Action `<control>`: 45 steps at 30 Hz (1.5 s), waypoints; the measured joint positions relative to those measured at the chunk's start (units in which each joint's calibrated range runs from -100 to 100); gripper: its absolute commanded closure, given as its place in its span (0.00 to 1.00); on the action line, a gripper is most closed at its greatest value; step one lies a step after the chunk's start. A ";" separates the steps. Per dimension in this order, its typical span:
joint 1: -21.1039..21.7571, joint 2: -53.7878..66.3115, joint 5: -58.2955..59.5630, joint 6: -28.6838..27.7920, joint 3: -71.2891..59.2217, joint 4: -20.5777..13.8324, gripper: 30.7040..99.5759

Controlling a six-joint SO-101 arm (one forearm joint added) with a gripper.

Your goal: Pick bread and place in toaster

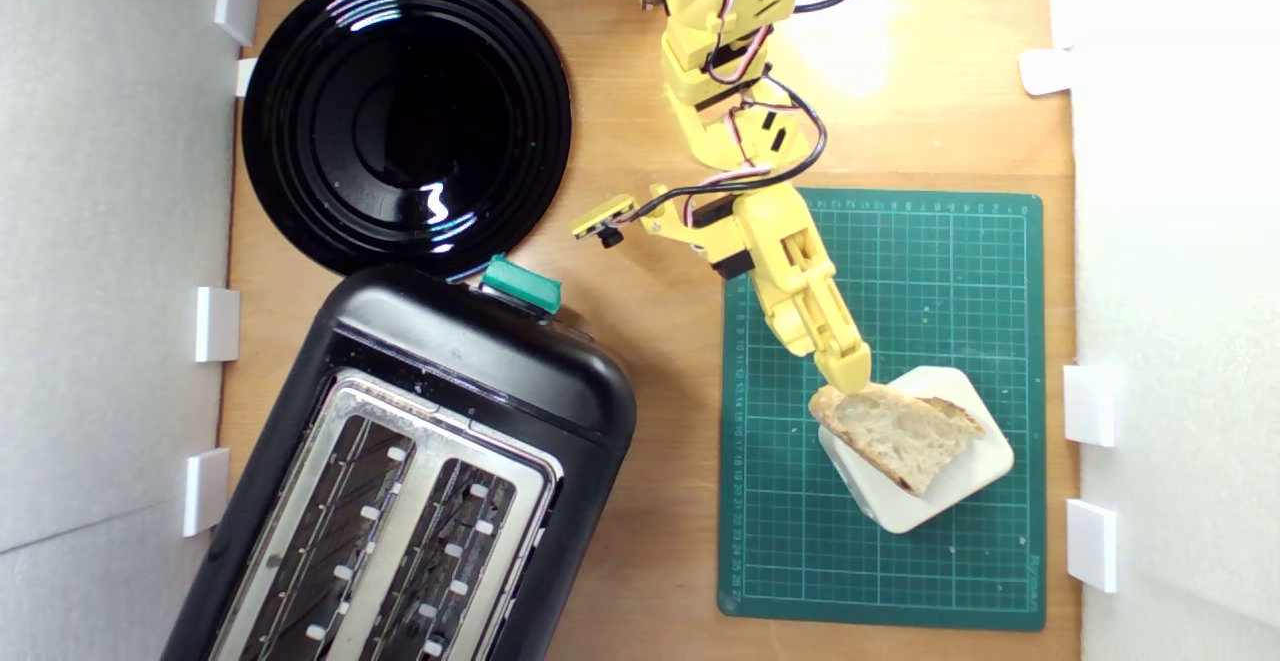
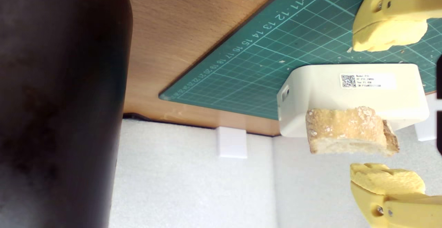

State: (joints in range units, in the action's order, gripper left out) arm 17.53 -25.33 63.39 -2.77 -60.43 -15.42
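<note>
A: Exterior view. Wedge of rustic bread [image 1: 895,433], pale holey crumb, tan crust, lying flat on a cream-white rounded-square block [image 1: 950,501] at lower right of the frame, over a green gridded cutting mat [image 1: 930,271]. Yellow printed gripper [image 1: 845,371] reaching down to the wedge's upper-left crust end; jaw state not readable from above.

B: Likely light, fairly stiff at the crust, crumbly in the crumb; best taken across the thickness near the crust. Glossy black two-slot toaster [image 1: 470,371] with silver top plate at lower left, slots angled; bare wooden tabletop [image 1: 660,341] between mat and toaster as open travel room. Round black plate [image 1: 405,116] at upper left, clear of that path.

A: Wrist view. Gripper [image 2: 388,107] spread wide, grasping nothing, one fingertip [image 2: 386,178] on each side of the bread [image 2: 348,131], both apart from it. Bread overhanging the block [image 2: 345,86] edge at centre right.

B: Overhang gives room for a finger beneath. Dark toaster wall [image 2: 58,100] filling the left of the frame, close by.
</note>
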 measured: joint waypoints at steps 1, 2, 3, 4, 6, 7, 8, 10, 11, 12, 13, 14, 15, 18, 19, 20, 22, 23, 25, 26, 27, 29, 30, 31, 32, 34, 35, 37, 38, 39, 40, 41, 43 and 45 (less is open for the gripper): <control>0.00 0.00 0.00 0.00 0.55 0.00 0.01; 0.18 -0.34 0.00 0.00 1.11 0.00 0.01; 0.37 -1.01 0.00 0.00 1.76 0.53 0.01; 0.64 -2.02 0.00 0.00 2.40 0.53 0.01; 0.73 -2.86 0.00 0.00 3.70 0.00 0.01; 1.01 -3.36 0.00 0.00 4.62 0.00 0.01; 1.10 -3.70 0.00 0.00 5.18 0.00 0.01; 1.19 -3.70 0.00 0.00 5.46 0.00 0.01; 1.19 -3.70 0.00 0.00 5.55 0.00 0.01; 1.28 -3.70 0.00 0.00 5.73 0.00 0.01; 1.37 -3.78 0.00 0.00 6.10 0.00 0.01; 1.46 -3.78 0.00 0.00 6.56 0.18 0.01; 1.65 -3.95 0.00 0.00 7.30 0.18 0.01; 1.83 -5.88 0.00 0.00 9.06 0.00 0.02; 1.83 -6.13 0.00 0.00 9.43 0.00 0.02; 1.83 -6.38 0.00 0.00 10.17 0.00 0.02; 1.83 -7.14 0.00 0.00 11.19 0.00 0.02; 1.83 -7.31 0.00 0.00 11.47 0.00 0.02; 1.83 -7.56 0.00 0.00 12.11 0.00 0.02; 1.83 -7.56 0.00 0.00 12.30 0.00 0.02; 1.83 -7.56 0.00 0.00 12.58 0.00 0.02; 1.83 -7.56 0.00 0.00 13.13 0.00 0.02; 1.83 -7.56 0.00 0.00 13.31 0.00 0.02; 1.83 -7.56 0.00 0.00 13.31 0.00 0.02; 1.83 -7.56 0.00 0.00 13.31 0.00 0.02; 2.01 -7.56 0.00 0.00 13.31 0.00 0.02; 2.11 -7.56 0.00 0.00 13.31 0.36 0.02; 2.38 -7.56 0.00 0.00 13.31 0.00 0.02; 2.56 -7.56 0.00 0.00 13.31 0.00 0.02; 2.65 -7.56 0.00 0.00 13.31 0.00 0.02; 2.65 -7.56 0.00 0.00 13.50 0.00 0.02; 2.65 -7.64 0.00 -0.10 14.05 0.00 0.02; 2.65 -7.56 0.00 -0.98 14.89 0.00 0.02; 2.65 -7.56 0.00 -1.40 15.35 0.00 0.02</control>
State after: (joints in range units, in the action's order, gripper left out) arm 20.18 -32.89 63.39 -4.17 -45.08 -15.42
